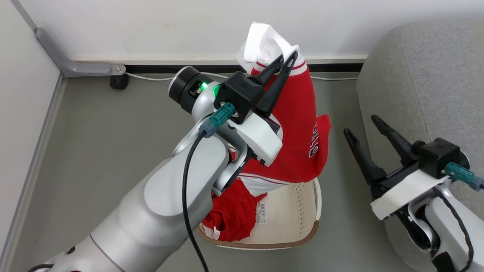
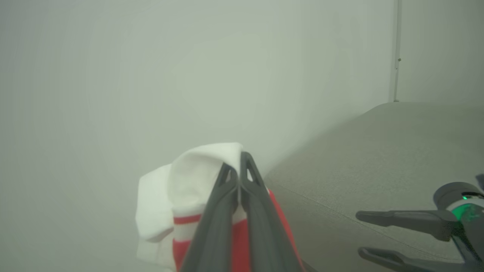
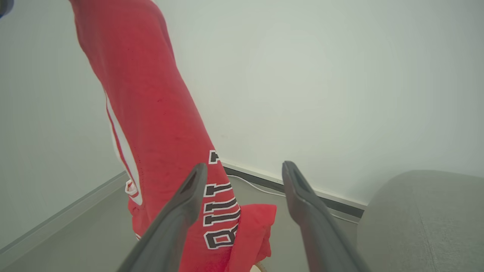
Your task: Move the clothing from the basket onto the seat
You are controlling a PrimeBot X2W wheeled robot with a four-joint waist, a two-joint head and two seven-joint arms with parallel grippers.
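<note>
Near the top centre of the head view, the left gripper [image 1: 288,56] is clamped tight on the white collar part of a red jersey [image 1: 298,109]. The jersey hangs down full length, and its lower end reaches the mouth of the basket [image 1: 264,244] at the lower centre; I cannot tell whether it has cleared the rim. A second red garment [image 1: 234,215] lies in the left half of the basket, partly hidden behind the left forearm. At the lower right, the right gripper [image 1: 360,124] has its jaws spread wide and empty, between the hanging jersey and the seat [image 1: 423,75] along the right edge. No clothing lies on the visible part of the seat. I judge the task to be at an early stage: one piece is raised but not yet carried across, and another waits in the basket.
</note>
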